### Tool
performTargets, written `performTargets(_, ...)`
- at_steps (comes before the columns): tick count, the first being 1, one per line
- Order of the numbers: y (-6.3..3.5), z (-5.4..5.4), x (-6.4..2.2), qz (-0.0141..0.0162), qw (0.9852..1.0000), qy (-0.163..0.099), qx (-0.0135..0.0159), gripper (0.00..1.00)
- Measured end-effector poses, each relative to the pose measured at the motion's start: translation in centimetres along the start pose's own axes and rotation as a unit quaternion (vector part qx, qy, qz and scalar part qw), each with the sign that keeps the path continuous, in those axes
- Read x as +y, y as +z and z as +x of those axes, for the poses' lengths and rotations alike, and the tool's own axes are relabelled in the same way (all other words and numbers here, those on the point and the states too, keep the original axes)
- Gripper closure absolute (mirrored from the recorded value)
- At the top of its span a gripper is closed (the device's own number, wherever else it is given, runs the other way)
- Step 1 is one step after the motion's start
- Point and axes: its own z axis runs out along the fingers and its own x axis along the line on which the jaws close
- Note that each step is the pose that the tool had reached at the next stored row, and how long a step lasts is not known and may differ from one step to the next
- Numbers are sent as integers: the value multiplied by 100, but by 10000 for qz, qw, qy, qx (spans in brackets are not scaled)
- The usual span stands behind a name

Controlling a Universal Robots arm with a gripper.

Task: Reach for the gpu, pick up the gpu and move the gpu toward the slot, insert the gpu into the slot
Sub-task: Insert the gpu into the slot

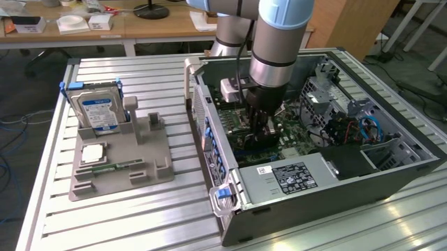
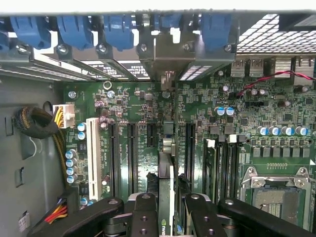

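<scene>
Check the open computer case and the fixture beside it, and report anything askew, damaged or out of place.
Nothing stands out. Inside the case, the gripper holds the gpu edge-on, upright over the green motherboard, in line with the slots. On the grey fixture, the hard drive stands upright in its cradle.

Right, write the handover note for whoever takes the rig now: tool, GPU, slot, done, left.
Tool: down inside the open PC case, shut on the gpu, which is held edge-on between the fingers.
Gpu: directly over the green motherboard, in line with the slot among the dark expansion connectors.
Done: reach, pick-up, carry to the slot.
Left: seating; whether the card edge has entered the slot cannot be told.
</scene>
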Motion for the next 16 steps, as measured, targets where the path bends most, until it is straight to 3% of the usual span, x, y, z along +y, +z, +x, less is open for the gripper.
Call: performTargets(16,43,-2,2,1,10000,0,-2,74)
